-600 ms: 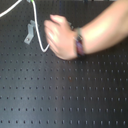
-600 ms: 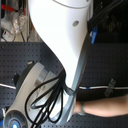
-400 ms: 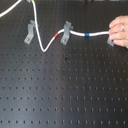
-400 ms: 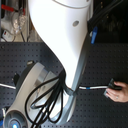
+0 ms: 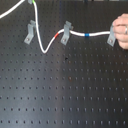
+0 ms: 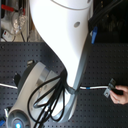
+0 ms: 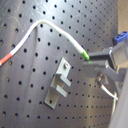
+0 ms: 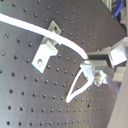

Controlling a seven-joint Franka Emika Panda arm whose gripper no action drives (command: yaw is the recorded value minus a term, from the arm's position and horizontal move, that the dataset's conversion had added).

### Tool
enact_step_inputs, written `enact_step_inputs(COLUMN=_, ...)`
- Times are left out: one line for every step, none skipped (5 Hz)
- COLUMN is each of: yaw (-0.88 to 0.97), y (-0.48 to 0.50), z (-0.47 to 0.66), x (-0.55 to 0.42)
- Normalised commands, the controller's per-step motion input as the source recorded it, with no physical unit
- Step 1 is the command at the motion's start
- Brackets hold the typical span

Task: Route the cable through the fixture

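The long thin white cable with red, blue and green bands (image 5: 75,34) lies across the far part of the black perforated counter (image 5: 65,90). In the first exterior view it runs from a human hand (image 5: 121,31) at the first exterior view's right, past a grey metal clip (image 5: 111,36) beside that hand, through the middle grey clip (image 5: 65,32), then sags in a loop and climbs toward the upper left. The leftmost grey clip (image 5: 31,31) appears empty; the cable passes beside it, not through it.

In the first wrist view the end effector (image 7: 92,62) is closed on the cable at its green band (image 7: 85,56), near that unthreaded clip (image 7: 58,82).

By my judgement, two clips are done and two are left.
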Motion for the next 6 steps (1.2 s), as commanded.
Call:
enact_step_inputs(yaw=-0.71, y=-0.267, z=0.27, x=-0.152)
enact_step_inputs(yaw=-0.68, y=-0.263, z=0.26, x=-0.108)
enact_step_inputs(yaw=-0.63, y=-0.133, z=0.27, x=-0.105)
enact_step_inputs(yaw=-0.50, y=0.027, z=0.22, x=-0.121)
enact_step_inputs(yaw=-0.59, y=0.042, z=0.21, x=-0.224)
enact_step_inputs(yaw=-0.71, y=0.174, z=0.19, x=-0.160)
